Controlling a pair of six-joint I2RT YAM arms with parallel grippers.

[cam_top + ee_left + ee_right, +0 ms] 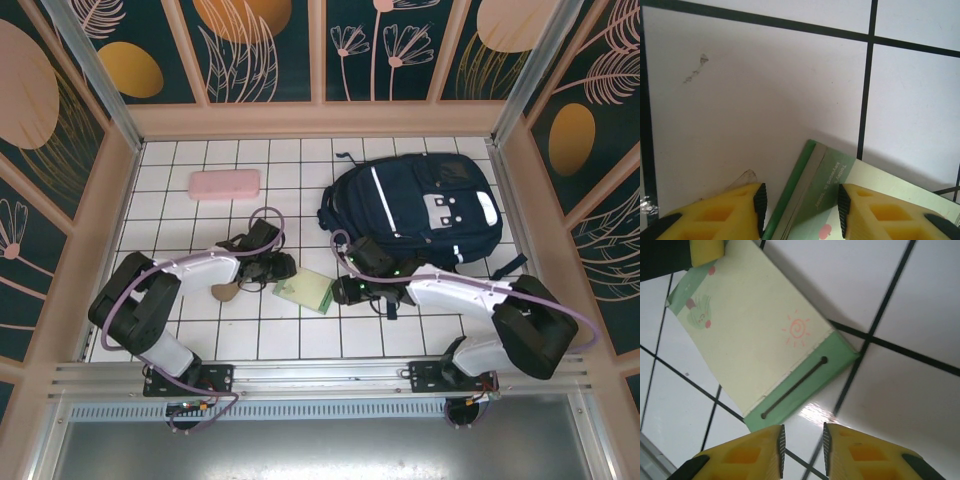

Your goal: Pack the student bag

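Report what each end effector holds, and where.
Nothing held: the left end effector straddles a spine corner of the green notebook, apparently unclamped; the right end effector is empty.

light-green rectangular paper booklet (pixel 304 290) flat on white tiled table (pixel 180 160) | left gripper (pixel 281 268) at booklet's left edge | right gripper (pixel 341 291) just beside its right edge | large navy-blue fabric backpack (pixel 420 205), white stripes, behind-right of booklet | pink oblong case (pixel 225 184) well behind-left | small brown flat piece (pixel 224 292) left of booklet
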